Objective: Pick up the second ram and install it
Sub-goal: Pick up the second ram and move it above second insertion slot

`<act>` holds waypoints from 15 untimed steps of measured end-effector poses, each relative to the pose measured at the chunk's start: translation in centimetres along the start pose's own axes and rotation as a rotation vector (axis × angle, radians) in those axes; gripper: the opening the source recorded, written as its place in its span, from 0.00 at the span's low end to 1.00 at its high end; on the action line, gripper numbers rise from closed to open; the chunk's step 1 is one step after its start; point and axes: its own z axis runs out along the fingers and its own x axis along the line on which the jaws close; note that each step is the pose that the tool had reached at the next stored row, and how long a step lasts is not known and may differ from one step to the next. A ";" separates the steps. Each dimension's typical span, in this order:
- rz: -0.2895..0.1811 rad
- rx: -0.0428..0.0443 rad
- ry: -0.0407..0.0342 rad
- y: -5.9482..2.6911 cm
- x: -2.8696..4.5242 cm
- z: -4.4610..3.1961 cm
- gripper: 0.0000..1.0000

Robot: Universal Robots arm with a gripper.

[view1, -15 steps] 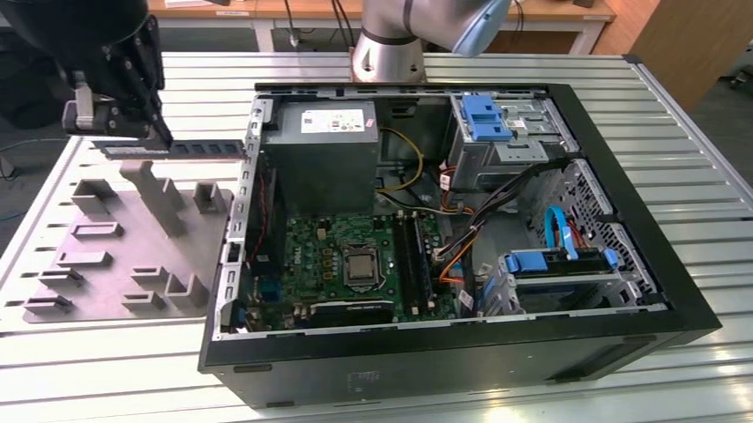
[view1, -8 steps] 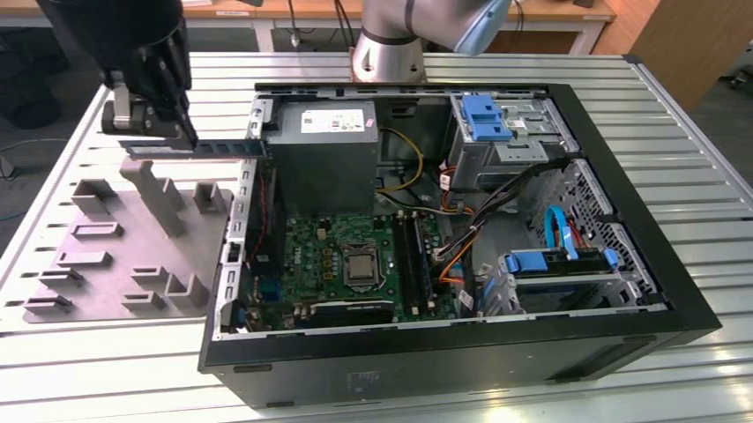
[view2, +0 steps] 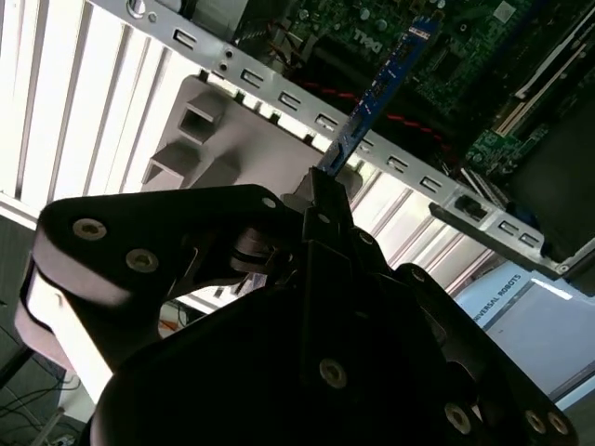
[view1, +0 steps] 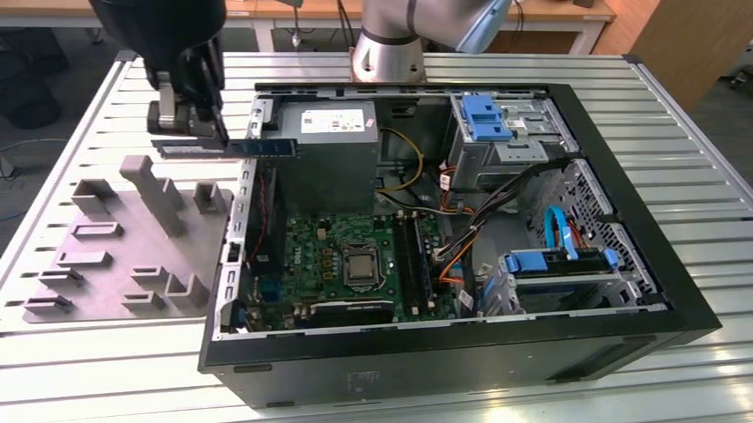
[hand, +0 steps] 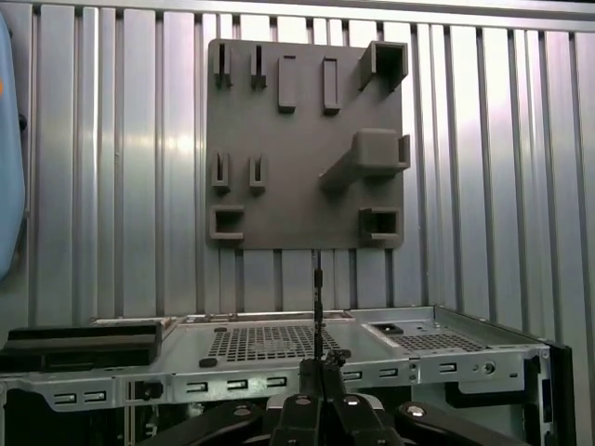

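Over the case wall edge (view1: 245, 189), the gripper (view1: 215, 139) clamps the second ram (view1: 268, 146) aloft.

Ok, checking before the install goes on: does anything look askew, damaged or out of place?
Nothing stands out. The gripper is shut on the middle of the second ram, which sticks out level over the computer case's wall at the exterior view's left. The grey fixture block lies flat beside it.

Second ram (view1: 268, 147) over case wall (view1: 246, 220), fixture block (view1: 118, 256) alongside
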 end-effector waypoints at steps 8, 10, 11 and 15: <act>0.000 -0.0003 0.0000 -2.95 -0.11 -0.10 0.12; 0.000 -0.0002 0.0000 -3.71 -0.15 -0.12 0.12; 0.000 -0.0002 -0.0001 -4.08 -0.16 -0.13 0.12; 0.000 -0.0004 0.0000 -5.55 -0.22 -0.19 0.12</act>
